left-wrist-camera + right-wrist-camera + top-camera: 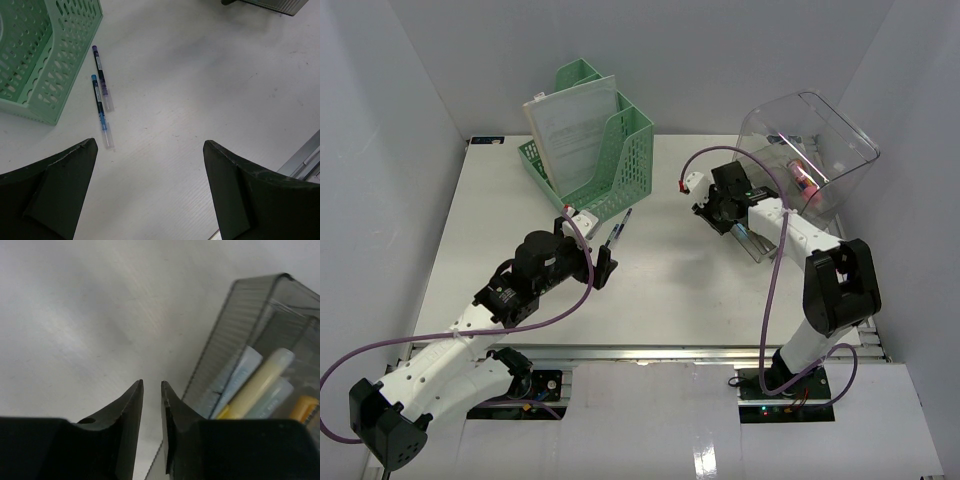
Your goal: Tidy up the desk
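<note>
Surface (670, 270): one large flat white tabletop, filling the floor of a white-walled enclosure, with a metal rail (650, 352) along its near edge where both arm bases were mounted. Green perforated file organiser (620, 165): stood at the far left of the surface, upright, holding a sheaf of printed papers (570, 125) that leaned in its compartments. Purple pen (102, 77) and blue pen (100, 107): lay flat on the surface just beside the organiser's near corner, roughly parallel, side by side and partly overlapping in length, with clear caps towards the arm. Left end effector (150, 145): jaws stood wide apart with nothing between them, over bare surface, the two pens lying ahead and to its left, apart from both fingers. Large clear plastic container (825, 130): sat at the far right of the surface, tilted, with a pink item (804, 181) inside; what the item was could not be told. The same container also held a yellow marker (260, 382), a pale blue item (235, 375) and an orange-tipped item (304, 407), all leaning within. Right end effector (152, 385): jaws drawn narrow, a slim gap left between the tips with only the white surface showing through, nothing held; the right finger (175, 412) lay just beside the container wall, contact not discernible.
</note>
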`<state>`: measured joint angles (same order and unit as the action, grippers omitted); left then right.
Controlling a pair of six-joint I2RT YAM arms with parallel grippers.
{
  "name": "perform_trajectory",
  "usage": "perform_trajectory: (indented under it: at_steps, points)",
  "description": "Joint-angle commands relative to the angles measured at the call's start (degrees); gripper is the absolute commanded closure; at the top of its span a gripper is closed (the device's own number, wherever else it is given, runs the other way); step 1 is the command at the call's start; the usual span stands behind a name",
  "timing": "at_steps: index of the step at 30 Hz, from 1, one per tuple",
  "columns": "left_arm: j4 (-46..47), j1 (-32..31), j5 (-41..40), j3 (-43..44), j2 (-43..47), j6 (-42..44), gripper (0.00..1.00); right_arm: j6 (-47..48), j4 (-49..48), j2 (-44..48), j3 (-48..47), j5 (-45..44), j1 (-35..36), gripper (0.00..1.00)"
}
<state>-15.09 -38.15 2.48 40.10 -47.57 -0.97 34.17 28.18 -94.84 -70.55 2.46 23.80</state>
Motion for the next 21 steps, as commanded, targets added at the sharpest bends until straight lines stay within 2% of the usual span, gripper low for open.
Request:
perform_trajectory:
  at_steps: [1,3,5,11,15,19,21]
  points:
    - [-0.3,0.1,-0.1,-0.1,0.1,-0.3,0.02,-7.5,-12.6,1.6,3.3,-21.7,0.7,0.70]
    - [-0.3,0.1,0.0,-0.2,-0.1,-0.5,0.02,-8.8,-16.4,2.0,4.5,-28.5,0.7,0.67]
    - [-0.3,0.1,0.4,-0.1,-0.4,-0.7,0.02,-9.1,-18.5,1.7,4.8,-32.8,0.7,0.60]
    - [0.9,0.1,3.4,-0.1,-1.1,-2.1,0.02,-7.8,-21.9,1.2,5.3,-37.8,0.7,0.37]
    - [5.9,0.1,13.0,-0.5,-1.6,-5.4,0.02,-6.0,-23.0,0.2,5.2,-39.1,0.1,0.30]
    - [12.6,0.1,19.4,-1.2,-4.7,-10.9,0.02,-5.8,-22.9,0.3,5.5,-38.4,-0.6,0.28]
    - [16.4,0.1,21.8,-1.2,-7.3,-13.2,0.02,-5.9,-21.0,3.0,5.8,-33.8,-0.7,0.29]
